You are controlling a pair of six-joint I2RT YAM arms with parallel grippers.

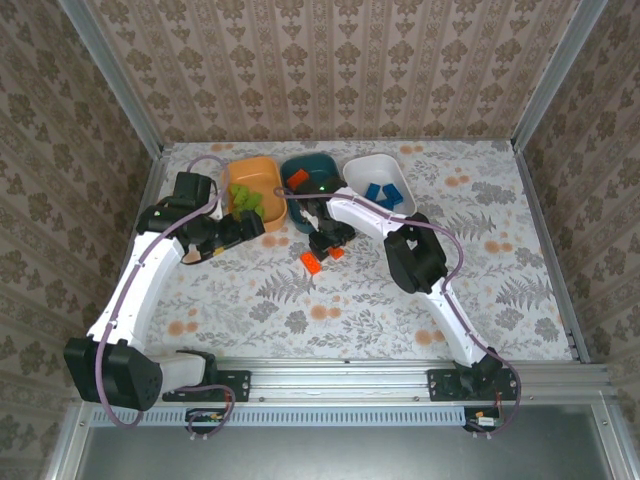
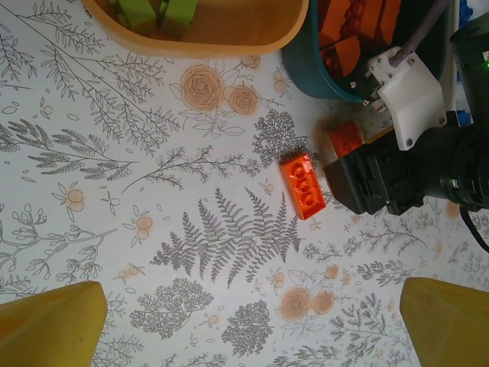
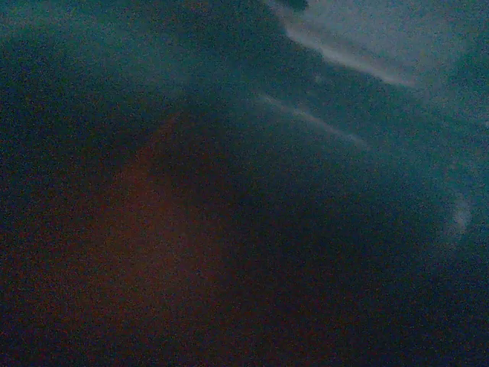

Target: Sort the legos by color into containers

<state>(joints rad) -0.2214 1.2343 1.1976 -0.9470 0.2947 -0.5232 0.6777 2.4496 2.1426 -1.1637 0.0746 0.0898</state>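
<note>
Table (image 1: 500, 290) has a floral fern-print cover, patterned wallpaper walls (image 1: 330, 70) on three sides, metal rail (image 1: 350, 370) along the near edge. 3 bowls in a row at the far side, touching or nearly so: orange bowl (image 1: 268, 170) left, teal bowl (image 1: 320, 163) middle, white bowl (image 1: 375, 167) right. Bricks are small, studded, glossy plastic. Green bricks (image 1: 245, 200) sit in the orange bowl, orange ones (image 2: 348, 34) in the teal bowl, blue bricks (image 1: 385, 193) in the white bowl, 3 or so; the in-bowl counts are not readable. 2 orange bricks loose on the table in front of the teal bowl: oblong brick (image 2: 302, 186) lying flat, hollow underside up, and a smaller brick (image 2: 345, 140) just beside the right pincer (image 1: 328, 242). The right pincer is partly open, cannot tell if it is closing, its wrist view is a dark blur. Left pincer (image 2: 252, 325) is wide open, nothing between its yellow fingers (image 2: 53, 325), hanging over bare table near the orange bowl
</note>
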